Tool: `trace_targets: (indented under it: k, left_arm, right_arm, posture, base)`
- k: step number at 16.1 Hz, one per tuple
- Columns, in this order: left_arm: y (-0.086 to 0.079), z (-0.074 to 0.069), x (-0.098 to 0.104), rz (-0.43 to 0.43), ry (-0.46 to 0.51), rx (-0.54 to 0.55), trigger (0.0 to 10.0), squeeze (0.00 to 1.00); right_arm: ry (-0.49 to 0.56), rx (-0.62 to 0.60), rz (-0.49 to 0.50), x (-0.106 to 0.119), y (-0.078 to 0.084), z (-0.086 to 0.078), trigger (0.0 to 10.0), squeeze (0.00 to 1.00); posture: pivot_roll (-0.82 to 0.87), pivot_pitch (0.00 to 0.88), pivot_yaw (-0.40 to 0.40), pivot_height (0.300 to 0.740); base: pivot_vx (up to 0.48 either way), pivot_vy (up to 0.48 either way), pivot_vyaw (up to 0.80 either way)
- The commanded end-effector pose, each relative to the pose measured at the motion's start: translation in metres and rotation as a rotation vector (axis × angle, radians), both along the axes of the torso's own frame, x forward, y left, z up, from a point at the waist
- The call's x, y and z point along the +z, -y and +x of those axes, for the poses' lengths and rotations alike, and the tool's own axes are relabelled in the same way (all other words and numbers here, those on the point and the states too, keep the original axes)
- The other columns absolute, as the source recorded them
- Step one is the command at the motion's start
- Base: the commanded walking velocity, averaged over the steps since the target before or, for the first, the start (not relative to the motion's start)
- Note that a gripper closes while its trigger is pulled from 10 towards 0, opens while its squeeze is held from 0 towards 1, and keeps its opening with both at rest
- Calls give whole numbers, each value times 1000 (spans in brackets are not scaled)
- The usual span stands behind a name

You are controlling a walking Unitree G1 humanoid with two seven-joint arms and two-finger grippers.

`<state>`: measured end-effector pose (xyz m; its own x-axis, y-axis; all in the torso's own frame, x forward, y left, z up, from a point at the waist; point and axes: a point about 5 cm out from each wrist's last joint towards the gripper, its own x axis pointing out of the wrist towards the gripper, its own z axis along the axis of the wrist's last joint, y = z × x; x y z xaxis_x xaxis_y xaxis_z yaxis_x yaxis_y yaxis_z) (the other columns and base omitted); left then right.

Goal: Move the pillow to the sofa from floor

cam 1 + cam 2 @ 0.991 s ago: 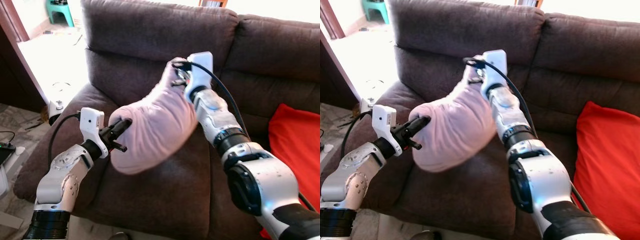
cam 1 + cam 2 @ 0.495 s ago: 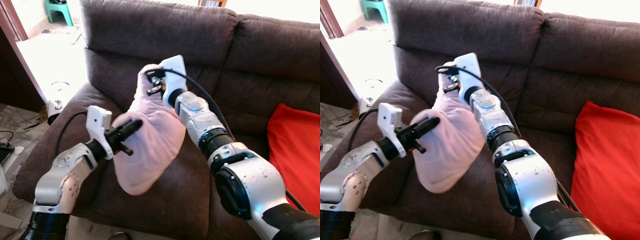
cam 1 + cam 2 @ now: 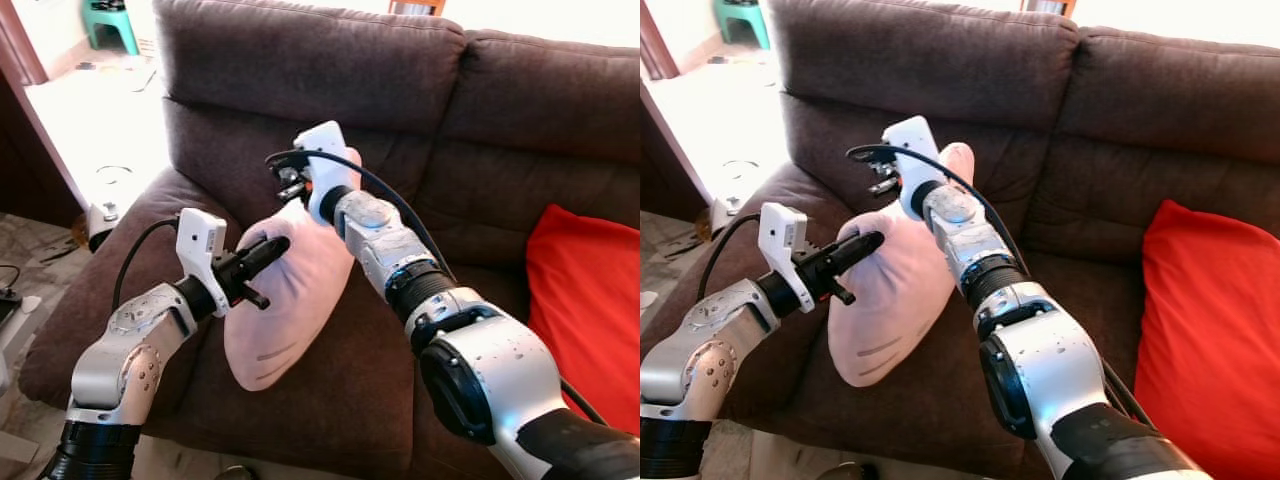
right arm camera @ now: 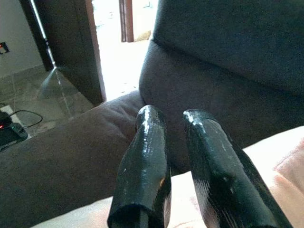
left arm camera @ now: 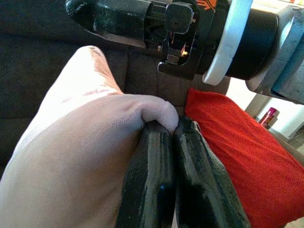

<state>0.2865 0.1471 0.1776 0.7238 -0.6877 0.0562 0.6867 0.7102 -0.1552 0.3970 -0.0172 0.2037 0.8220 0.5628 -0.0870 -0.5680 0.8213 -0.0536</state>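
**Pillow over the left seat, ready to be set down**

Nearest, the left claw is clamped tight on a pinch of the pink pillow at its left edge; the left wrist view shows both fingers pressed together with fabric bunched at their tips. Farther in, the right claw sits at the pillow's upper end by the sofa's backrest, its fingers narrowly parted and, in the right wrist view, clear of the fabric.

The pillow hangs over the left seat cushion of the brown sofa, near the left armrest; whether its lower end touches the seat I cannot tell. Its long axis runs steeply, top end toward the backrest, bottom end toward the seat's front edge.

To finish well, I judge the left claw should lower until the seat carries the weight, then open and draw back toward the armrest without dragging fabric. A red cushion lies at the seat's right end, well apart.
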Motion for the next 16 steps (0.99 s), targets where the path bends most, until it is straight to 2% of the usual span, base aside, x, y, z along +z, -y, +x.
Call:
trace_targets:
  k: [1,3,4,5,6,7,9,10,11,12,14,16]
  left_arm:
    - [-1,-1,9,3,56,-2,10000,0]
    - [-7,0,4,8,36,45,10000,0]
    - [-15,4,-5,18,5,126,10000,0]
    - [-20,6,-10,27,-10,180,10000,0]
    - [-28,8,-19,17,-36,254,10000,0]
    - [-33,8,-26,7,-60,288,10000,0]
    - [-34,6,-31,8,-76,296,10000,0]
    - [-33,6,-37,9,-91,300,10000,0]
    - [-33,6,-41,-8,-99,315,10000,0]
    - [-31,6,-42,-13,-102,314,10000,0]
    - [-26,5,-45,-19,-105,304,10000,0]
    - [-28,8,-53,5,-108,351,10000,0]
  right_arm:
    - [29,-30,39,8,6,3,10000,0]
    - [94,-104,107,17,24,7,10000,0]
    - [176,-279,130,20,60,12,10000,0]
    - [196,-374,149,17,83,12,10000,0]
    - [203,-505,158,5,120,8,10000,0]
    - [195,-577,131,-13,149,-1,10000,0]
    - [185,-617,106,-31,168,-11,10000,0]
    - [154,-656,74,-56,186,-26,10000,0]
    - [81,-691,28,-87,199,-45,10000,0]
    - [55,-700,16,-98,201,-50,10000,0]
    - [-35,-727,-21,-134,205,-71,10000,0]
    - [-200,-736,-61,-187,198,-111,10000,0]
  posture:
    - [105,43,-105,740]
    - [110,46,-108,740]
    - [108,47,-107,740]
    - [103,48,-106,740]
    - [96,50,-104,740]
    - [84,47,-101,740]
    - [77,45,-95,740]
    - [73,43,-89,740]
    - [67,38,-85,740]
    - [67,37,-84,740]
    - [67,32,-77,740]
    - [69,30,-74,740]
  base:
    - [0,0,0]
    - [0,0,0]
    - [0,0,0]
    - [0,0,0]
    - [0,0,0]
    - [0,0,0]
    - [0,0,0]
    - [0,0,0]
    - [0,0,0]
    - [0,0,0]
    - [0,0,0]
    - [0,0,0]
